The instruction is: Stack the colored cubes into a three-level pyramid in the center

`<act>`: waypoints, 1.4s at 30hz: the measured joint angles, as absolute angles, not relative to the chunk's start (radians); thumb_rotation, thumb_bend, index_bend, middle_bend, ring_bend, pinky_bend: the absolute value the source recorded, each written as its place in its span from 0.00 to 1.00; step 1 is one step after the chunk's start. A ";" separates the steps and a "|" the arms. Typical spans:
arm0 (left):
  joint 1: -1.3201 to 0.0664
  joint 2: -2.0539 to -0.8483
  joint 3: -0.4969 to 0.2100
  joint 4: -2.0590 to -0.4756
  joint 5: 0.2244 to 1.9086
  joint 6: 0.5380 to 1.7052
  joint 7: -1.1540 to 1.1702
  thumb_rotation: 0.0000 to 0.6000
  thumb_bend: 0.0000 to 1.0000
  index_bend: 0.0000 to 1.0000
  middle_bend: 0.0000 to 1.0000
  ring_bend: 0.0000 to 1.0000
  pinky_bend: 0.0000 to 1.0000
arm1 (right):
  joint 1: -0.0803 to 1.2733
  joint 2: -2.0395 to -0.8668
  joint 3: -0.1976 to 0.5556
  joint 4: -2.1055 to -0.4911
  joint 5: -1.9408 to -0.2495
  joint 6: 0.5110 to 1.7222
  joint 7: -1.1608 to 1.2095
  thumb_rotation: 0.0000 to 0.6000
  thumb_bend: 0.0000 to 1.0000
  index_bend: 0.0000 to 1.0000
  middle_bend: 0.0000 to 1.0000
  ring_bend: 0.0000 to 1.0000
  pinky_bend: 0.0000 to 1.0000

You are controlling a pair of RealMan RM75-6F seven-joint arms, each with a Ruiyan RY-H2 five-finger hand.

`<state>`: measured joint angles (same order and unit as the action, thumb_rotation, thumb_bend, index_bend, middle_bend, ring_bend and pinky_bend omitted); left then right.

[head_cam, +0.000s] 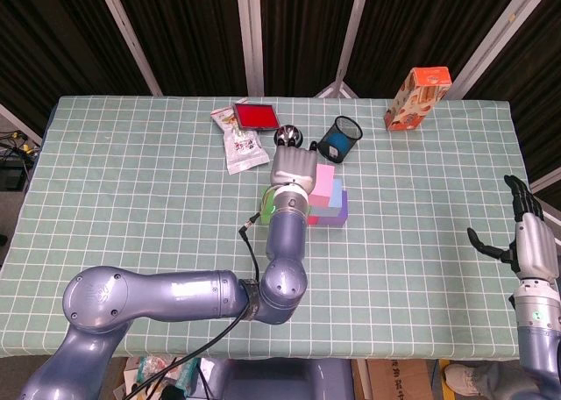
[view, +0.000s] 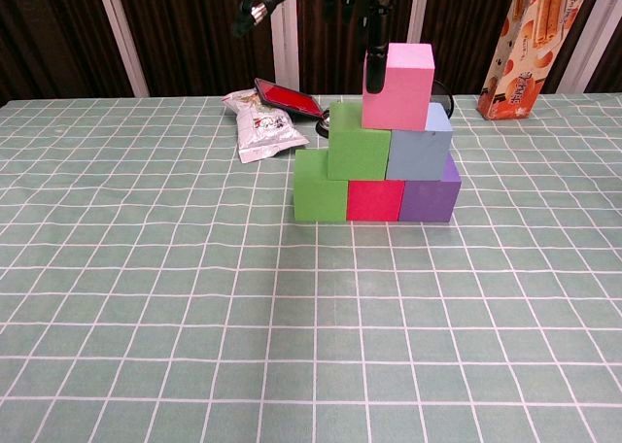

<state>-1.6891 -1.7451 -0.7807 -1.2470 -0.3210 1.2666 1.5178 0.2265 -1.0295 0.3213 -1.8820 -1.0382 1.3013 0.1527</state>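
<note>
In the chest view the pyramid stands mid-table. Its bottom row is a green cube, a red cube and a purple cube. Above them sit a second green cube and a grey-blue cube, with a pink cube on top. My left hand hovers over the stack's left side, hiding the green cubes from above. One of its fingers hangs at the pink cube's left front edge; the hand holds nothing. My right hand is spread open off the table's right edge.
Behind the stack lie a snack packet, a flat red case, a shiny dark round object and a black mesh cup. An orange carton stands at the back right. Green checked cloth covers the table.
</note>
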 measured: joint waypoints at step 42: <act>-1.678 -1.739 -0.747 -1.247 -0.316 1.202 1.466 1.00 0.20 0.00 0.27 0.07 0.10 | 0.229 -1.032 0.318 -1.881 -1.036 1.297 0.151 1.00 0.30 0.00 0.00 0.00 0.00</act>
<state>-1.6779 -1.7386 -0.7472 -1.2468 -0.3159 1.2021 1.4657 0.2287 -1.0324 0.3184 -1.8810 -1.0363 1.2968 0.1505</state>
